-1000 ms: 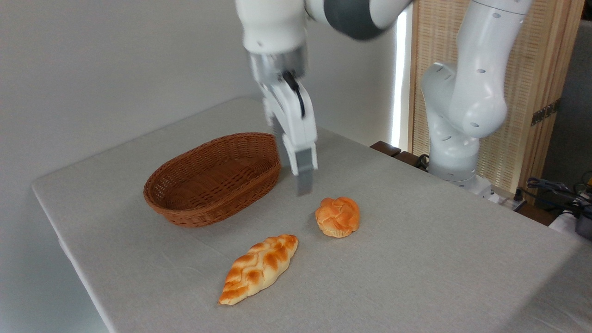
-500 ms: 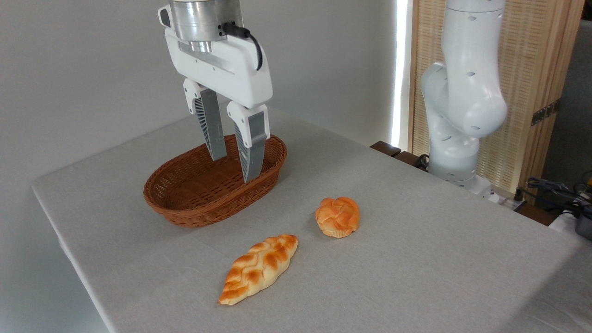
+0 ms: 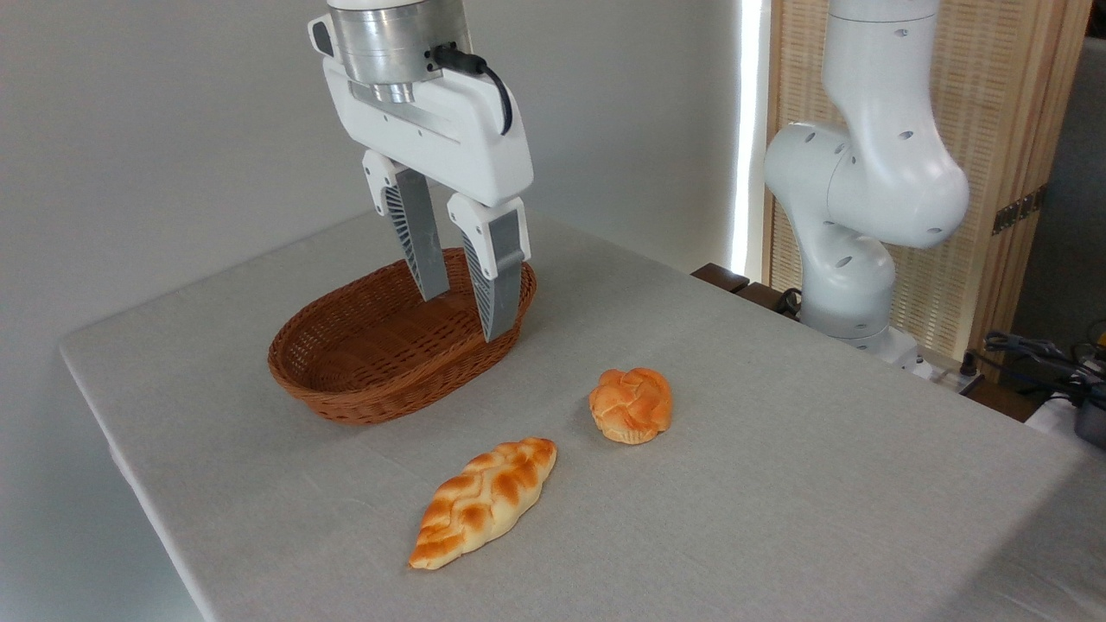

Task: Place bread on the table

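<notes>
The large rectangular table covered in plain light grey cloth fills most of the view. The white robot arm stands at its far right edge and reaches over the top of the picture to the left side. Its white two-finger gripper hangs above the brown oval wicker basket, with the two grey fingers apart and nothing between them. The basket looks empty inside.

The long leaf-shaped braided loaf lies on the cloth near the front edge. The small round golden-orange bun with a braided knot top sits upright on the cloth to the right of the basket and well apart from it, just behind the right end of the loaf but not touching it.

In my judgement, the task is at its end: the bun is already on the table, free of the gripper, and nothing remains in the basket to take out. The step in hand seems to be the retreat after the release. The next move probably calls only for the arm to go up and away to a rest position, keeping the fingers clear of the basket rim.

Nothing stands in the way of this. On the right, beyond the table, there are a bamboo screen and some cables, both far from the work.
</notes>
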`<state>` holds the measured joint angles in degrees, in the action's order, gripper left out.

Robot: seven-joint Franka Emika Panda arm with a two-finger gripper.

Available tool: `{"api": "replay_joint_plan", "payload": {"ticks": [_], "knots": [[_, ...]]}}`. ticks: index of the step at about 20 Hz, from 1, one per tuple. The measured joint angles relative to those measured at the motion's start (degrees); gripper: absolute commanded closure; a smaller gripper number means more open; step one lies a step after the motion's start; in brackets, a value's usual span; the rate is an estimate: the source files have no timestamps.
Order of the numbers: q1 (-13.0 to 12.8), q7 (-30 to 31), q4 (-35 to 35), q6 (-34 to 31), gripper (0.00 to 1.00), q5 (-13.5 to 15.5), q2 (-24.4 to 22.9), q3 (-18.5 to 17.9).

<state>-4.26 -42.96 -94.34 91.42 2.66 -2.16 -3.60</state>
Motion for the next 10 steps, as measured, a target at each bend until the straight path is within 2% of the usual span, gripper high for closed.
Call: {"api": "replay_joint_plan", "payload": {"ticks": [3, 7, 10], "knots": [[0.5, -0.5, 0.0, -0.1, 0.0, -0.6, 0.0, 0.4], [2.1, -0.5, 0.0, -0.1, 0.0, -1.8, 0.1, 3.7], [3.1, 0.0, 0.1, -0.1, 0.0, -1.8, 0.1, 4.1]]}}
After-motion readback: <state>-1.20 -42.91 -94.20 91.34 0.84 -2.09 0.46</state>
